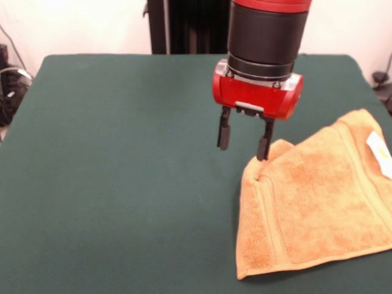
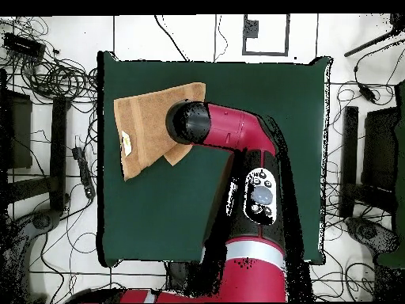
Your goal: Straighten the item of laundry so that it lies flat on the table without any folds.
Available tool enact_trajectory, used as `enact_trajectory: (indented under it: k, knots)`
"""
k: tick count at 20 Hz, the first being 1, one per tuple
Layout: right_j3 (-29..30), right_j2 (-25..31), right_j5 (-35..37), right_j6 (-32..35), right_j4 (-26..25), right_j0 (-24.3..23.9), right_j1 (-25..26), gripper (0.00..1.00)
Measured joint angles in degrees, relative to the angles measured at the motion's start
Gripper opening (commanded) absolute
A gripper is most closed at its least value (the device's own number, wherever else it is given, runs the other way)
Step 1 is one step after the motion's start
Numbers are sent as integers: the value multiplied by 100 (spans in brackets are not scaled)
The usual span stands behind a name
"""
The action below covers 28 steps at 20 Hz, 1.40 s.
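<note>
Front view: the towel (image 1: 318, 202) lies at about four o'clock on the table (image 1: 122, 153), running off the picture's right edge. It is not flat: it makes a rough triangle, with one corner doubled over toward the middle and a raised peak at its ten o'clock end. A white label (image 1: 380, 153) shows near the two o'clock corner. The claw (image 1: 244, 139) hangs just at that peak, jaws apart and nothing between them; one finger (image 1: 264, 142) is well above the cloth, the other stands over bare table.

Overhead view: the towel (image 2: 154, 127) sits toward ten o'clock of the table (image 2: 277, 103), partly under the arm (image 2: 229, 131), a folded flap poking out at its five o'clock side.

By my judgement the flattening is barely started; the folded corner has yet to be pulled out.
</note>
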Motion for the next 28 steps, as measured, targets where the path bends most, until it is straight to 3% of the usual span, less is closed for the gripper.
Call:
enact_trajectory:
  k: [28]
  knots:
    - [125,1,-162,0,-85,223,-124,100]
